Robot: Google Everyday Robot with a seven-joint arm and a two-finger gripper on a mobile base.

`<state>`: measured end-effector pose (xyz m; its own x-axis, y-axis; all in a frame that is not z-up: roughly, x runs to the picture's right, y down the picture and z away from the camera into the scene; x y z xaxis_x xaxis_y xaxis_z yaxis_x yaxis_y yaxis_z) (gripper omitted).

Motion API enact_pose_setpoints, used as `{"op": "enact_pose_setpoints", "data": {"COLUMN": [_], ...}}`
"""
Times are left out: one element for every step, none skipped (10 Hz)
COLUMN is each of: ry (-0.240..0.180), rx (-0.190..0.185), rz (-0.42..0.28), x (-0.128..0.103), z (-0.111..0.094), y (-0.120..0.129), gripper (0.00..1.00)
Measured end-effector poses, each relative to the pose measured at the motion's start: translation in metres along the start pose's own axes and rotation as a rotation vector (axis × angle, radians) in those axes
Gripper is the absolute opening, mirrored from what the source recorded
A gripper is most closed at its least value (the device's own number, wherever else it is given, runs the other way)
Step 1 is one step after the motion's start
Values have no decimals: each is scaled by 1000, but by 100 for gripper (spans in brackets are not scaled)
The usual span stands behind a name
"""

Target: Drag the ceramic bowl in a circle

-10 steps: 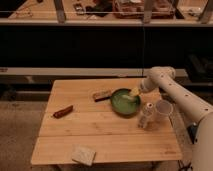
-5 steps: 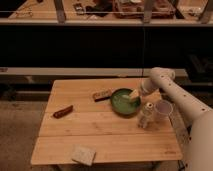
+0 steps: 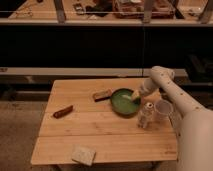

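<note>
The hand [image 3: 134, 95] has dipped onto the ceramic bowl [image 3: 120, 103] (right rim).

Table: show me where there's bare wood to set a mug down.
Widest bare patch: the middle of the table, between the ceramic bowl, the red-brown stick and the front pad. The far corner behind the stick is bare too. Crowded beside the bowl: gripper at its rim, clear bottle, white cup.
</note>
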<state>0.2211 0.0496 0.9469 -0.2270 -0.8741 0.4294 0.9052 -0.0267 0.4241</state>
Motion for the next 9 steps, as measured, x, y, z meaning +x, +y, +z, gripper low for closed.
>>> {"op": "enact_pose_setpoints", "data": {"ry": [0, -2, -12, -19, -26, -29, -28, -21, -20], "rx": [5, 6, 3, 1, 1, 3, 9, 20, 42], "rz": [0, -2, -6, -7, -9, -11, -15, -19, -30], "x": [2, 4, 5, 5, 5, 6, 10, 13, 15], "z": [-2, -3, -2, -1, 0, -1, -4, -8, -13], "y": [1, 2, 4, 4, 5, 4, 1, -4, -11], "gripper": [32, 29, 18, 13, 10, 10, 10, 10, 10]}}
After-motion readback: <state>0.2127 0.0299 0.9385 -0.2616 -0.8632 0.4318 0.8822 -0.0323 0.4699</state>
